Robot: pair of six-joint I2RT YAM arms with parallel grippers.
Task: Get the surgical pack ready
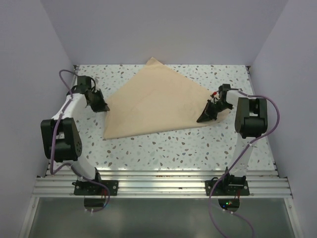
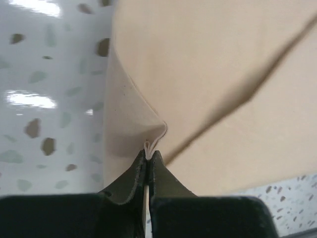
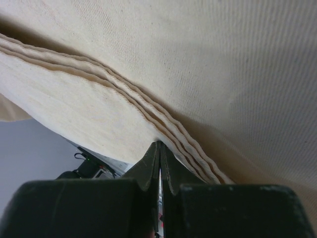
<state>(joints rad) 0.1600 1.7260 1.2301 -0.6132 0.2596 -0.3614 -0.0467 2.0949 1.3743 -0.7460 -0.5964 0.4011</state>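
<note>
Edges of surgical pack [image 1: 158, 101] pinched by left hand [image 2: 149, 154], right hand [image 3: 159, 147].

The surgical pack [image 1: 158, 101] spreads across the middle of my table [image 1: 163, 148], its far corner up against the back wall [image 1: 163, 29], so there is no way round behind it. My left gripper [image 1: 104, 107] and right gripper [image 1: 202, 119], each pinched on a side corner, block both flanks. The near strip of bare table lies open between my two arms.
</note>
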